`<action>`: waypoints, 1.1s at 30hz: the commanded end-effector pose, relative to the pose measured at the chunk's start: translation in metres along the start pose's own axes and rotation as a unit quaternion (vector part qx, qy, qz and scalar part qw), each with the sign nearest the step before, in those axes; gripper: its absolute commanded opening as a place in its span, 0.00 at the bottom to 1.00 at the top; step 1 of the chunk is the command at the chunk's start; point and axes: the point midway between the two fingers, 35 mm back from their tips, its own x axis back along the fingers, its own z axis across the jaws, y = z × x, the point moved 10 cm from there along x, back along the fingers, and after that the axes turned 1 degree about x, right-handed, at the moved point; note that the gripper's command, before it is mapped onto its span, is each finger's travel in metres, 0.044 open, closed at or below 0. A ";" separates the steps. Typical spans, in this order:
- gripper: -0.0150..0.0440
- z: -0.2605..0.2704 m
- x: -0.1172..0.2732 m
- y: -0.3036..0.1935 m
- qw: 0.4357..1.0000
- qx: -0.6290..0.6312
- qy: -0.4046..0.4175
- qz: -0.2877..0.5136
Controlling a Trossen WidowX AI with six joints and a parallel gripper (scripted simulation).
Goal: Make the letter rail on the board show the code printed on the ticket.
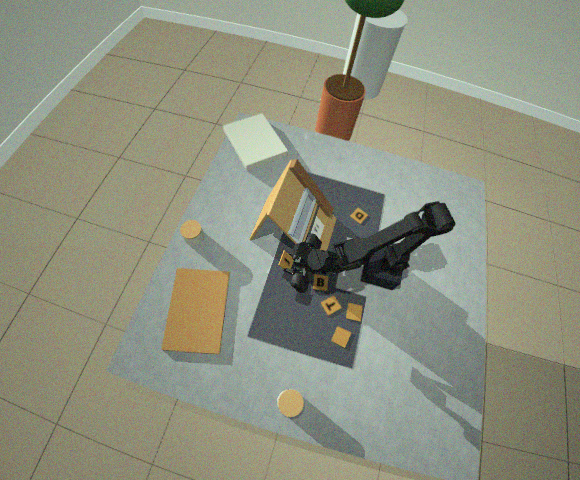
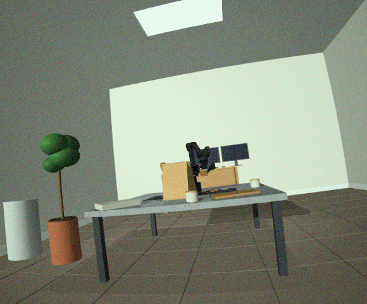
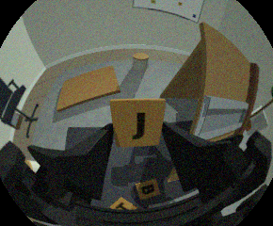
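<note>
My gripper (image 1: 290, 262) (image 3: 137, 126) is shut on the J tile (image 1: 285, 259) (image 2: 204, 172) (image 3: 128, 123), holding it raised above the dark mat, beside the board's near end. The J faces the wrist camera upright. The wooden board (image 1: 279, 202) (image 2: 176, 181) (image 3: 227, 71) carries a grey rail (image 1: 302, 214) (image 3: 221, 123); no tile shows in it. The ticket (image 1: 318, 227) is too small to read. The B tile (image 1: 320, 282) (image 3: 147, 189) and T tile (image 1: 330, 305) (image 3: 122, 204) lie below the arm. Two tiles (image 1: 354, 312) (image 1: 341, 337) show no readable letter. Another tile (image 1: 358, 215), D or O, lies beyond the board.
The dark mat (image 1: 275, 326) lies on the grey counter (image 1: 249, 384) (image 2: 157, 207). An orange-brown slab (image 1: 195, 311) (image 2: 236, 194) (image 3: 89, 88), a pale block (image 1: 255, 140) (image 2: 118, 204) and two round-topped cylinders (image 1: 190, 228) (image 1: 290, 403) stand around it. The arm's base (image 1: 382, 271) is right of the tiles.
</note>
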 end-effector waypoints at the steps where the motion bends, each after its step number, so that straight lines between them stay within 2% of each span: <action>1: 0.25 -0.002 0.000 0.000 1.000 0.001 0.001 -0.001; 33: 0.25 -0.018 0.001 0.002 1.000 0.002 0.001 -0.001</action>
